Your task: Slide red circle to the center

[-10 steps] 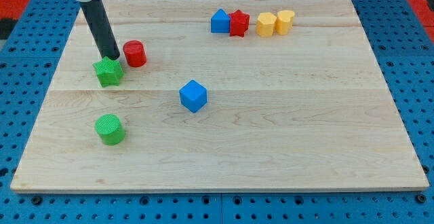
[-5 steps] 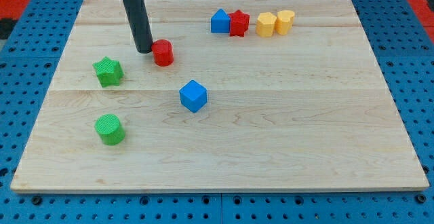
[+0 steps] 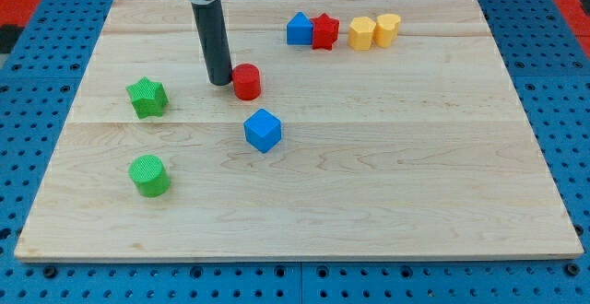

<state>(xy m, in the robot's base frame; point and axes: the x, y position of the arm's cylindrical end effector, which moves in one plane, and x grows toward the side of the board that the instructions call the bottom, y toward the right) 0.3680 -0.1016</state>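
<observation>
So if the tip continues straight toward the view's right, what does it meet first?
My tip sits just left of the red circle, apparently touching it, so it meets that first. Beyond it, that line looks free.

A wooden board (image 3: 387,184) was laid on a pegboard table (image 3: 37,74). The red circle (image 3: 246,81) was taken as the landmark. My tip (image 3: 220,82) was set against its left side. The blue cube (image 3: 263,130) was placed just below it. The green star (image 3: 147,97) was found well to its left, the green cylinder (image 3: 148,175) toward the bottom left. At its upper right, a row was formed by the blue block (image 3: 299,29), red star (image 3: 324,32) and two yellow blocks (image 3: 361,33) (image 3: 388,29).
</observation>
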